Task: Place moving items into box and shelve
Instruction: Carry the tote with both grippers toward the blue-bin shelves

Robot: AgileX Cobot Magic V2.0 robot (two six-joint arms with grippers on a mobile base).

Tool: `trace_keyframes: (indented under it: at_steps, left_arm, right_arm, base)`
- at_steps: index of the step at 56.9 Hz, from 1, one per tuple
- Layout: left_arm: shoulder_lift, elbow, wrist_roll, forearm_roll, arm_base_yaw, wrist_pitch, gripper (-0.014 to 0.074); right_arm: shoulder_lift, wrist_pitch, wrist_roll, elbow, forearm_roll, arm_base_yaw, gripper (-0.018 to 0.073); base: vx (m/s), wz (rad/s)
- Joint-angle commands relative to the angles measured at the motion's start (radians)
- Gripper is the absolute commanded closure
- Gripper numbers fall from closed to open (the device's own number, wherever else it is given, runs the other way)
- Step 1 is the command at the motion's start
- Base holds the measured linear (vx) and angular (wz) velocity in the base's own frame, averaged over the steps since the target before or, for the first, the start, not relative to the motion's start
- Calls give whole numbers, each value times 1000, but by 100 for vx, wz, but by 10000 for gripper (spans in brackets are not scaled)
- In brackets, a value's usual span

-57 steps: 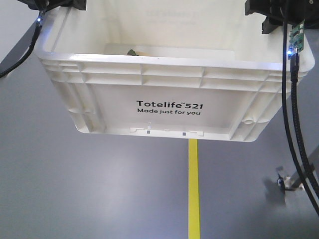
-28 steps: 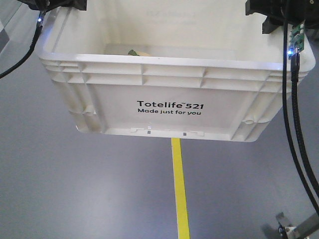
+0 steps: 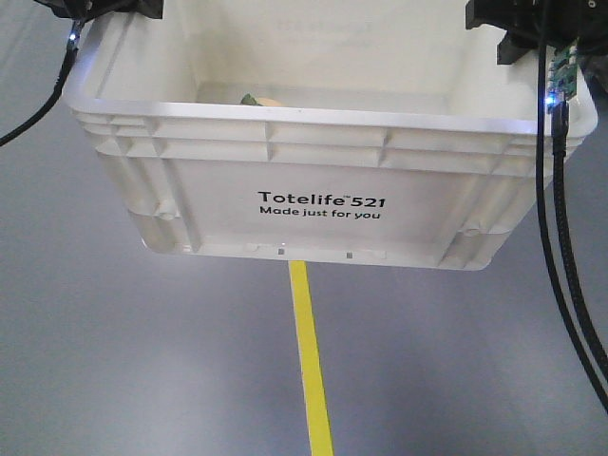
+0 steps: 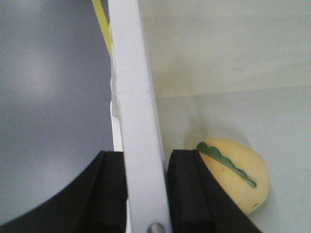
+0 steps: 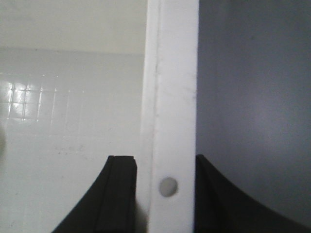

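**Grey floor below, box hung between two arms**

Grey floor with a yellow line (image 3: 306,361) fills the background, and no shelf shows in any view. The left gripper (image 4: 146,191) pinches the left end wall of the box (image 3: 323,171), one black finger (image 4: 104,191) outside and one inside. The right gripper (image 5: 165,194) clamps the right end wall the same way.

The box hangs clear of the floor, its long axis running side to side from one arm to the other. Neither arm is nearer, since each bears one end. Shelving it probably calls for both to travel level and together.

Just beside the left gripper's inner finger, the pale beige item (image 4: 238,174) with its green stem lies on the box bottom. The reddish-brown one is out of sight. Black cables (image 3: 560,237) droop from the right arm past the box's right corner and might snag.
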Motion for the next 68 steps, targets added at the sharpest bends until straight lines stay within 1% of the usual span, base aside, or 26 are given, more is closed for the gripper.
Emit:
trace_keyframes:
  at_steps: [1, 24, 68]
  left_arm:
    - [-70, -38, 16, 95, 17, -128, 597]
    - [-70, -38, 16, 95, 17, -128, 597]
    - [-70, -38, 16, 95, 17, -128, 597]
  right_arm:
    - [-57, -68, -5, -40, -152, -22, 564]
    - [-57, -69, -5, -40, -152, -22, 564]
    - [-57, -68, -5, -40, -152, -22, 564]
  base:
    - [65, -32]
    - [61, -43]
    - [53, -59]
